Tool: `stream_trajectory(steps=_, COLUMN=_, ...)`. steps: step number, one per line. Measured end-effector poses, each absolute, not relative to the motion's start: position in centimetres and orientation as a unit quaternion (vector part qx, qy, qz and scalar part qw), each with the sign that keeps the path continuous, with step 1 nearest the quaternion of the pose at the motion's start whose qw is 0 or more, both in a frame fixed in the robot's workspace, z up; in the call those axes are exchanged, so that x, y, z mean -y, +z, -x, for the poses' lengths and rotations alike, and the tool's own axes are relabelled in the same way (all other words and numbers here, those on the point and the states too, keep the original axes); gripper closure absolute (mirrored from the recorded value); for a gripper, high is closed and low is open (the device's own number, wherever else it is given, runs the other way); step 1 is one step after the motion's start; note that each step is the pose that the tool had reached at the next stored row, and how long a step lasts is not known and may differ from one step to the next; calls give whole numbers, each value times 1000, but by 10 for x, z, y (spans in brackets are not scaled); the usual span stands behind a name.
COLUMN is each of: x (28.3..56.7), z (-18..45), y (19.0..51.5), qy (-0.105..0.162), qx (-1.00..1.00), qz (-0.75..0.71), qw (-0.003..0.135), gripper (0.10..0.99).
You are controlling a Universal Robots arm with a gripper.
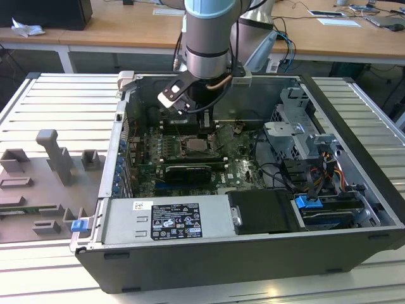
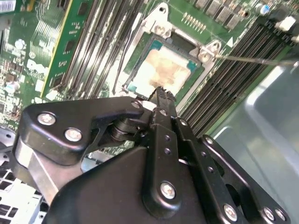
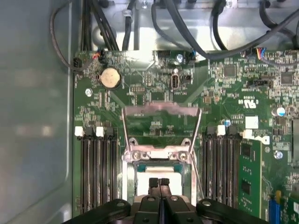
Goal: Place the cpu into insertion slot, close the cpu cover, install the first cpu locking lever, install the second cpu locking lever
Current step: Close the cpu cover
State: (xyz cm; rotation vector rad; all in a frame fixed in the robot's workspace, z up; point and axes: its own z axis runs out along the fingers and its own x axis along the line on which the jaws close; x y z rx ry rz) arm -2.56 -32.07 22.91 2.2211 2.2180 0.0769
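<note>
While the gripper [image 1: 204, 132] hangs low inside the case [image 1: 209, 266], you see its fingers pressed together with nothing between them, the tips just over the cpu [image 2: 164, 70]. The cpu lies flat in the slot [image 2: 138, 63], square to the silver rim, with teal corners showing beside it.

Room around the slot is tight. In the first wrist view, memory slots [image 3: 93, 172] run close along both sides of it. Beyond one bank rises the grey case wall [image 3: 32, 116], and beyond the other stands a green card [image 3: 250, 172]. The cover [image 3: 161, 110] stands raised on its hinge at the slot's far edge from the gripper [image 3: 159, 181], and you can see bare board through its window. Past the cover, dark cables [image 3: 187, 28] cross above the board's edge.

The second wrist view gives you the cpu's stained beige top, the closed gripper [image 2: 161, 92] over its near edge, and a thin lever [image 2: 252, 59] reaching out from a slot corner across the memory slots, unlatched. The first wrist view gives you the upright cover and a strip of the cpu [image 3: 159, 172] just ahead of the fingertips.

From the exterior view, the arm [image 1: 209, 38] drops in from the far side. A drive cage [image 1: 297, 126] crowds the exterior view's right, and the power supply [image 1: 164, 218] walls off the near edge.
</note>
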Motion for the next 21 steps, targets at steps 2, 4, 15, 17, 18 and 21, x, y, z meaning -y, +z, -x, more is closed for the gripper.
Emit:
stream_trajectory(steps=2, x=321, z=25, y=230, qy=24, qx=-706, qz=-707, qw=1, gripper=980)
stream_trajectory(steps=4, x=321, z=25, y=234, qy=24, qx=-706, qz=-707, qw=1, gripper=980)
stream_trajectory(steps=15, x=321, z=25, y=262, qy=24, qx=-706, qz=-707, qw=1, gripper=980)
stream_trajectory(steps=17, x=321, z=24, y=266, qy=25, qx=-706, qz=-707, qw=1, gripper=980)
stream_trajectory(steps=18, x=321, z=21, y=266, qy=25, qx=-706, qz=-707, qw=1, gripper=980)
stream_trajectory(steps=21, x=321, z=7, y=267, qy=24, qx=-706, qz=-707, qw=1, gripper=980)
